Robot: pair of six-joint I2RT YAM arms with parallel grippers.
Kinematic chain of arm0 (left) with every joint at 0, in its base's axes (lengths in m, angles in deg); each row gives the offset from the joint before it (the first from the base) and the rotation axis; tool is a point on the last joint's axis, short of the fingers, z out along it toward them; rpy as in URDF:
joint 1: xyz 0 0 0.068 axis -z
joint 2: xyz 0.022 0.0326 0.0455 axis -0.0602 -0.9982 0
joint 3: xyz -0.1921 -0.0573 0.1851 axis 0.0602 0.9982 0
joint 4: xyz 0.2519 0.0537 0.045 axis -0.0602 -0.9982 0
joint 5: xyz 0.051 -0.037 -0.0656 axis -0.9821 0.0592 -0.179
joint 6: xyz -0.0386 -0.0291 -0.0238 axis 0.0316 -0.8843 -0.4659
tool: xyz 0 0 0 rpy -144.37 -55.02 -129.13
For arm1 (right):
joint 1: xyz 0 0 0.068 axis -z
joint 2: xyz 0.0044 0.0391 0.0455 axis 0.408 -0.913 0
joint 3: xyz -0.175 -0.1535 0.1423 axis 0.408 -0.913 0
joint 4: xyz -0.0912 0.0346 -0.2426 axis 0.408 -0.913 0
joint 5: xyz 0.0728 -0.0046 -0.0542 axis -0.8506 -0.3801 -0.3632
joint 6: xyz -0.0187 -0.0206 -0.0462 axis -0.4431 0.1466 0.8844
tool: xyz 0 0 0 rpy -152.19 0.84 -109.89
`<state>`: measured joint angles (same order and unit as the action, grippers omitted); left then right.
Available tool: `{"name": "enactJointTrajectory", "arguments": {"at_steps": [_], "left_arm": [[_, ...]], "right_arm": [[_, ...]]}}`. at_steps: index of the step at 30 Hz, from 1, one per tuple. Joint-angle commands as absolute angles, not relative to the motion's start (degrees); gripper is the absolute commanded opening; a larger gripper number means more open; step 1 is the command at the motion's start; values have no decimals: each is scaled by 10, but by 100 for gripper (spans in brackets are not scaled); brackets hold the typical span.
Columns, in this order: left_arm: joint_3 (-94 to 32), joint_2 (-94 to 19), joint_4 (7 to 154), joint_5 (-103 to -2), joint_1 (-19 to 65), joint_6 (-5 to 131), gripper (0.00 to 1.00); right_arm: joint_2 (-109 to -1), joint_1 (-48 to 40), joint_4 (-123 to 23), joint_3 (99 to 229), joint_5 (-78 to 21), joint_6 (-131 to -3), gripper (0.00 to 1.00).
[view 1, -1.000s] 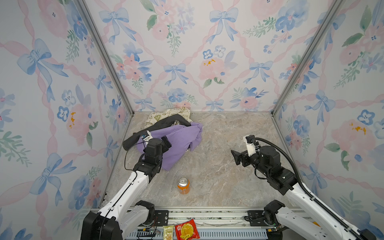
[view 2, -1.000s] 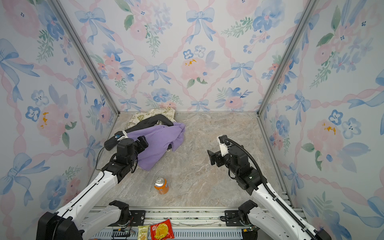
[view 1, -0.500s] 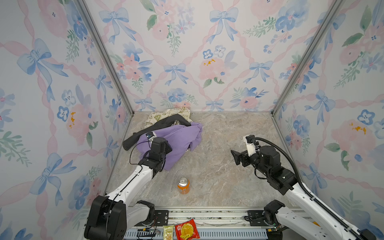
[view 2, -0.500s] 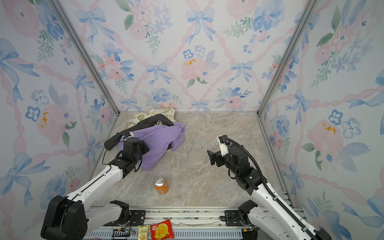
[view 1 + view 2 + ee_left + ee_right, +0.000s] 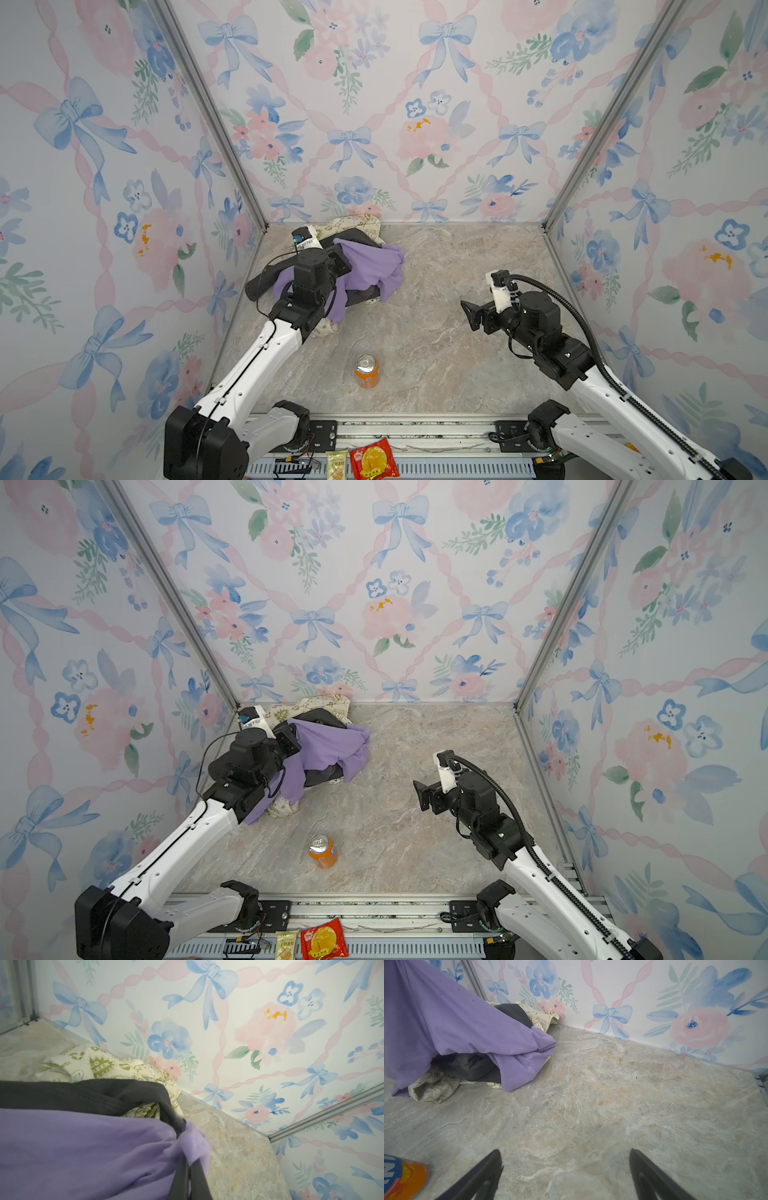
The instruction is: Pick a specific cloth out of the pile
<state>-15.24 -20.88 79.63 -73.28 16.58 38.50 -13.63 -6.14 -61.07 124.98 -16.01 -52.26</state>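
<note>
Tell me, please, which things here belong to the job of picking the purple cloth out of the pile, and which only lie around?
Belong to the job:
lilac cloth, pinched and raised by the left gripper
pile beneath it: dark grey garment, cream printed cloth

Only lying around:
orange can, standing upright
red snack packet and yellow packet by the front rail

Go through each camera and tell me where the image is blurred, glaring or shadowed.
Both top views: even, soft light, all sharp, one glint on the lid of the orange can. Left wrist view: the cloth up close is hazy, the left gripper a dark blur, the wall crisp. Right wrist view: floor sharp, right gripper and can smeared at the frame edge.
</note>
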Motion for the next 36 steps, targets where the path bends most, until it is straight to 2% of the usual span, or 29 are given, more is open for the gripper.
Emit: {"name": "enactJointTrajectory", "arguments": {"at_steps": [1, 7, 12, 21, 22, 23, 26, 29, 30, 36], "left_arm": [[-220, -235, 819, -717, 178, 422, 0], [-336, -310, 819, -705, 243, 465, 0], [-432, -398, 818, -685, 307, 491, 0], [-557, -583, 812, -644, 407, 532, 0], [-565, -602, 804, -643, 415, 543, 5], [-573, -617, 795, -643, 420, 553, 16], [-582, -634, 763, -685, 429, 574, 61], [-547, -595, 763, -733, 426, 579, 93], [-532, -576, 763, -746, 425, 584, 98], [-395, -442, 763, -784, 388, 543, 98]], "right_arm": [[-144, -68, -601, 1275, -177, -539, 97], [-179, -77, -588, 1302, -198, -552, 97], [-189, -88, -590, 1321, -176, -563, 97], [-115, -83, -630, 1309, -41, -590, 97], [-103, -78, -635, 1304, -30, -595, 97], [-94, -74, -641, 1301, -22, -599, 97], [-69, -55, -653, 1291, -12, -617, 97], [-57, -40, -651, 1280, -22, -628, 97], [-57, -38, -648, 1277, -28, -630, 97], [-110, -42, -596, 1278, -112, -641, 97]]}}
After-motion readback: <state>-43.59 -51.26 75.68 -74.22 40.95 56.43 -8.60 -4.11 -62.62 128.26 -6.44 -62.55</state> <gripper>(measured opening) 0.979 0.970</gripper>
